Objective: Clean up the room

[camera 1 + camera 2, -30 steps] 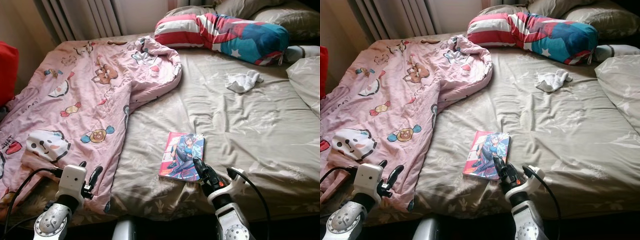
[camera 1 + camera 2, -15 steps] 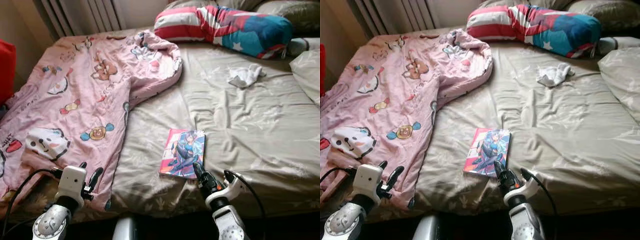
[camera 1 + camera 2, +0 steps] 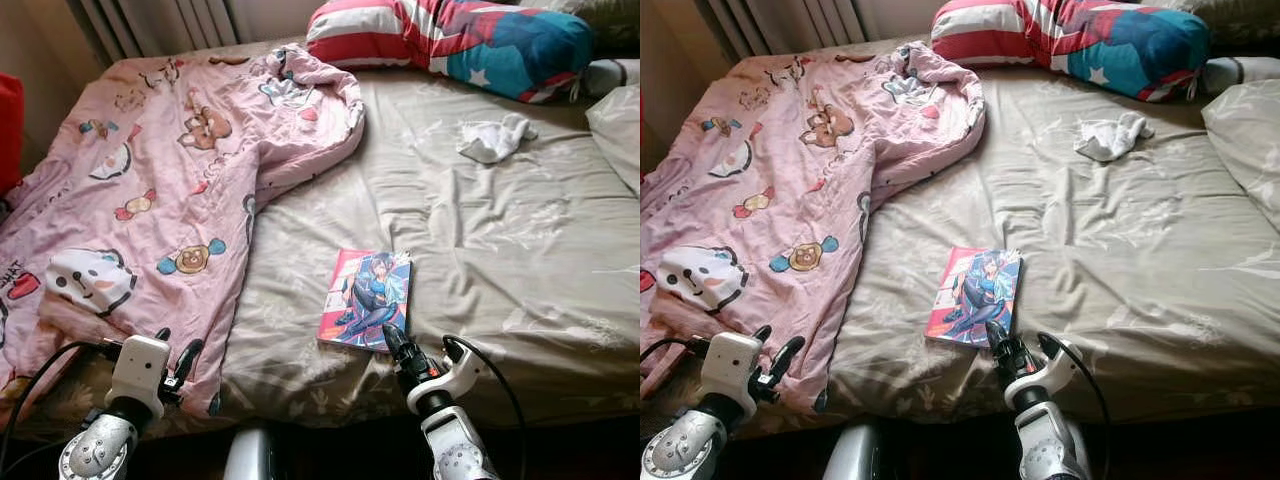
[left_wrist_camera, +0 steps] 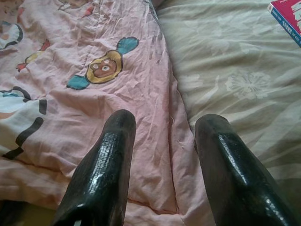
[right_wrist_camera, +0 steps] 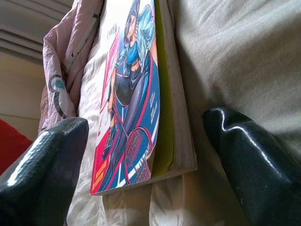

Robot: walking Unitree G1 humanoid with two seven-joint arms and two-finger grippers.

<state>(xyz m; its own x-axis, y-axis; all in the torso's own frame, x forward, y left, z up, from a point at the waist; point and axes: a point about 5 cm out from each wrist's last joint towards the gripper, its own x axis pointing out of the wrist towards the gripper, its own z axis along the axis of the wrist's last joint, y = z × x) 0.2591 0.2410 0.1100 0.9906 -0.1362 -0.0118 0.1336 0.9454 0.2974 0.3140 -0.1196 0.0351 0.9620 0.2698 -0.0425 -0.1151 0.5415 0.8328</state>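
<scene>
Here the right end effector (image 3: 392, 340) sits at the near corner of the comic book (image 3: 366, 298) on the bed (image 3: 520, 250), fingers spread wide, likely lining up a grasp. The left end effector (image 3: 176, 352), also spread, hovers over the pink blanket (image 3: 150, 200).

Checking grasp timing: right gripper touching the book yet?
Apart. In the right wrist view, the right gripper is open, its fingers straddling the book's near edge with sheet visible between.

— What sort of place is this?
— A bedroom in a home. There's a bed (image 3: 520, 250) with a beige flowered sheet, a pink cartoon quilt (image 3: 150, 190), a striped bolster (image 3: 450, 40) and pillows (image 3: 1245, 140) at its head.
— Anything lived-in?
— A comic book (image 3: 366, 312) and a white sock (image 3: 493, 138) lie on it.
</scene>
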